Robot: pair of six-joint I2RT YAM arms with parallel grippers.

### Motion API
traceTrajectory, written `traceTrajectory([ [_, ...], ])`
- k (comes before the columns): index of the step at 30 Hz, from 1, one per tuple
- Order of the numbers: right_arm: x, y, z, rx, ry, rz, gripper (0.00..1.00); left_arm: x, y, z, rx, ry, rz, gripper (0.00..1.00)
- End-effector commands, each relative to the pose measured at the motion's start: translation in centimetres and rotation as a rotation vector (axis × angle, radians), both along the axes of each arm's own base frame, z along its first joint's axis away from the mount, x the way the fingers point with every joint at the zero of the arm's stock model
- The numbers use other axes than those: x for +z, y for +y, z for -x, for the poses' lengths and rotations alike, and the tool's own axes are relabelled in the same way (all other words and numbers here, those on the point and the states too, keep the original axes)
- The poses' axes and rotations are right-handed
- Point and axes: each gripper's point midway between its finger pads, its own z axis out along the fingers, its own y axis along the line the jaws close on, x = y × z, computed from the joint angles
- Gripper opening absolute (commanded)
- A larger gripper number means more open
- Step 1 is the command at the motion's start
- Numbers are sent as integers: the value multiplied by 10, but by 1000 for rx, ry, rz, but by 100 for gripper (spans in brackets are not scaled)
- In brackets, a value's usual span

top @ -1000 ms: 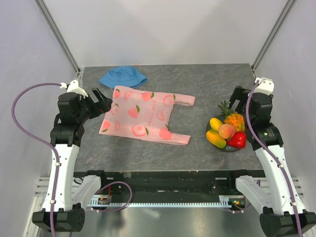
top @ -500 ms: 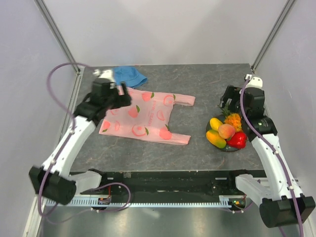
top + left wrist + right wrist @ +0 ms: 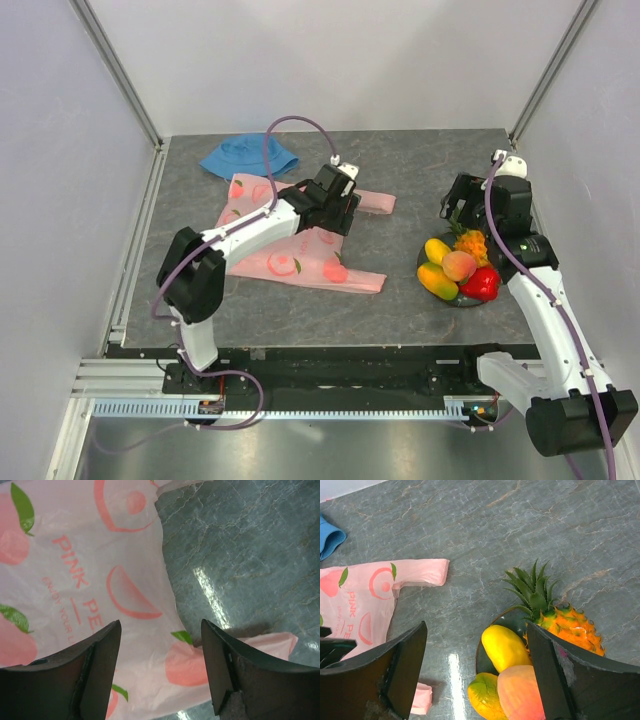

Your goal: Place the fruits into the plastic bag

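1. Your left gripper (image 3: 160,625) is spread wide, with nothing gripped between the fingers (image 3: 75,675).
2. It sits over the plastic bag (image 3: 300,265), at the end where the handle loops (image 3: 370,202) start. The wrist view shows pink film under both fingers and grey table (image 3: 420,160) in the cut-out between the loops. You can't tell from these views whether the tips touch the film.
3. The bag lies flat, a bit left of the table's centre. Its closed end faces the left edge and its loops point at the right edge.
4. Your right gripper (image 3: 476,627) is also wide open and holds nothing. It hangs above the table on the far-left side of the dark plate (image 3: 462,300), close to the pineapple's crown.
5. All the fruits (image 3: 460,268) are on that plate, near the right edge and about midway between the near and far edges.
6. Fruit layout:
   - The pineapple (image 3: 475,243) is on the far side, crown toward the far edge.
   - The yellow mango (image 3: 437,250) is on its left.
   - The peach (image 3: 460,265) is in the middle.
   - The yellow-green mango (image 3: 437,280) is at the near-left.
   - The red one (image 3: 481,283) is at the near-right.
7. Fruits and bag are well apart.
8. The blue hat (image 3: 248,155) is by the far-left corner, just beside the bag's far edge. Contact can't be told.
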Motion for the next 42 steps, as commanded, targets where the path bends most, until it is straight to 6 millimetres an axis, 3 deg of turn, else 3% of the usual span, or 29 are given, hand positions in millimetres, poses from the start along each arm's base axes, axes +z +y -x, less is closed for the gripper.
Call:
traceTrajectory([
  [1, 1, 2, -1, -14, -11, -22, 88, 5, -21, -21, -68, -42, 6, 68],
  [10, -6, 10, 7, -4, 5, -53, 86, -53, -28, -26, -58, 65, -59, 57],
  [20, -13, 27, 5, 115, 50, -49, 87, -83, -24, -27, 5, 141, -125, 53],
  [31, -14, 26, 16, 121, 21, -48, 88, -128, -7, -16, 22, 221, -233, 44],
  [32, -12, 25, 15, 124, 19, -42, 88, -130, -6, -15, 22, 225, -233, 40],
  [34, -11, 25, 13, 132, 21, -26, 88, -130, -6, -14, 16, 229, -232, 29],
  [35, -10, 24, 13, 132, 19, -22, 88, -128, -7, -14, 16, 227, -227, 15],
  [37, -9, 25, 10, 134, 22, -19, 88, -122, -11, -12, 7, 231, -202, 6],
  [40, -8, 26, 4, 131, 24, -27, 88, -87, -22, -9, -17, 216, -106, 2],
  [42, -10, 27, -2, 126, 35, -34, 88, -49, -29, -10, -27, 174, -26, 1],
])
